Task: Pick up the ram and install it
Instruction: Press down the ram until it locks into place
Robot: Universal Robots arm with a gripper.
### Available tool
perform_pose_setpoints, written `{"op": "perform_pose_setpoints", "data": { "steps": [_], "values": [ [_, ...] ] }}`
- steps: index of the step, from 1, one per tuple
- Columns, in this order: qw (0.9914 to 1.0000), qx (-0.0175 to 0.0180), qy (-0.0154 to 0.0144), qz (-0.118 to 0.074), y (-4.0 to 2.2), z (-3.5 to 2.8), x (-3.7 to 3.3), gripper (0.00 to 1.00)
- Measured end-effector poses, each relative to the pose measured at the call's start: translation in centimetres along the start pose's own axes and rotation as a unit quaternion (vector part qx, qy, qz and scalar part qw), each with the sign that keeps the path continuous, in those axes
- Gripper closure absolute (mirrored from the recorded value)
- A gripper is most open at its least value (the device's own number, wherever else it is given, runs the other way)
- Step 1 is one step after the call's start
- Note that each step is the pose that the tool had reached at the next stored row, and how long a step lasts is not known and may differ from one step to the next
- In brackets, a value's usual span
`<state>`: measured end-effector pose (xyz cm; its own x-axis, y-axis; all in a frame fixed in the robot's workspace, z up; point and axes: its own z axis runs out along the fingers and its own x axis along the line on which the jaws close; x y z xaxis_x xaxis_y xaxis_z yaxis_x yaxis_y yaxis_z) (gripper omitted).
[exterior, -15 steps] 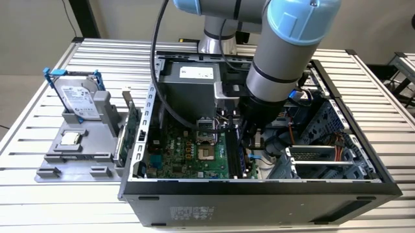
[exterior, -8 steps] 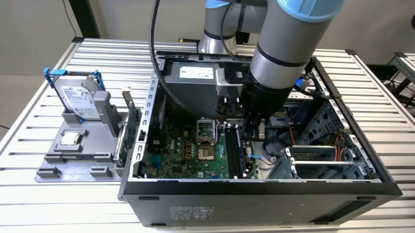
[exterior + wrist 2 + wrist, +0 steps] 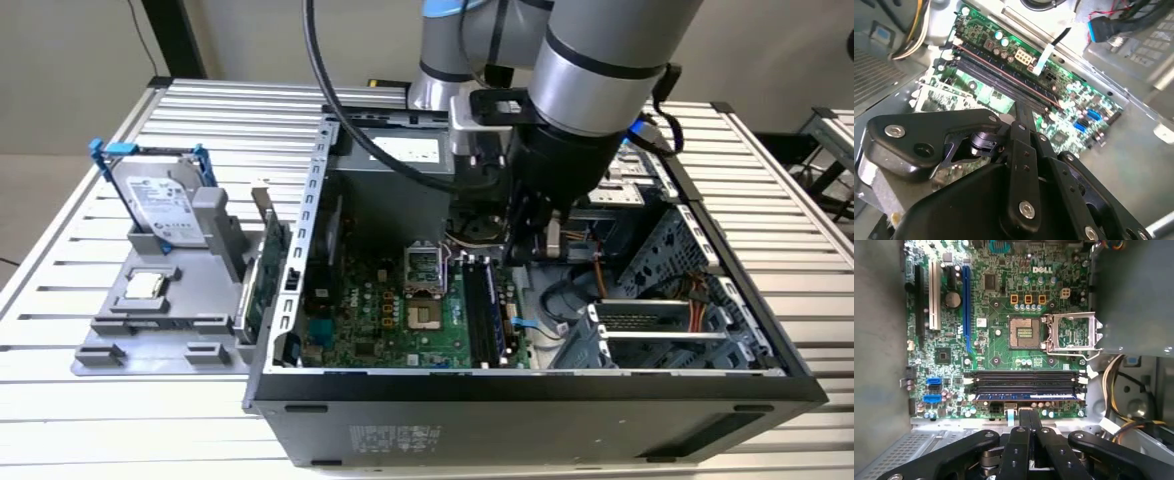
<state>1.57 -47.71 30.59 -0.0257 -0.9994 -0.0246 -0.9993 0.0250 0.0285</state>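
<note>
While the black claw (image 3: 1029, 415) hangs with fingers together above the green motherboard (image 3: 999, 340), the long blue-edged ram (image 3: 1026, 396) sits in the black slots (image 3: 1026, 380).

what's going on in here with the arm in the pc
A robot arm reaches down into the open case, with its gripper just off the edge of the motherboard beside the memory slots. The ram appears to sit in the slot nearest the gripper. The gripper's fingers look closed together and hold nothing.
</note>
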Motion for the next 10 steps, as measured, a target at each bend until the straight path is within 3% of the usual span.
{"op": "perform_pose_setpoints", "data": {
  "steps": [2,10],
  "values": [
    [1.00000,0.0000,0.0000,0.000,0.01,-0.44,-0.01,1.00],
    [1.00000,0.0007,0.0000,0.000,0.01,-0.44,-0.01,1.00]
  ]
}}
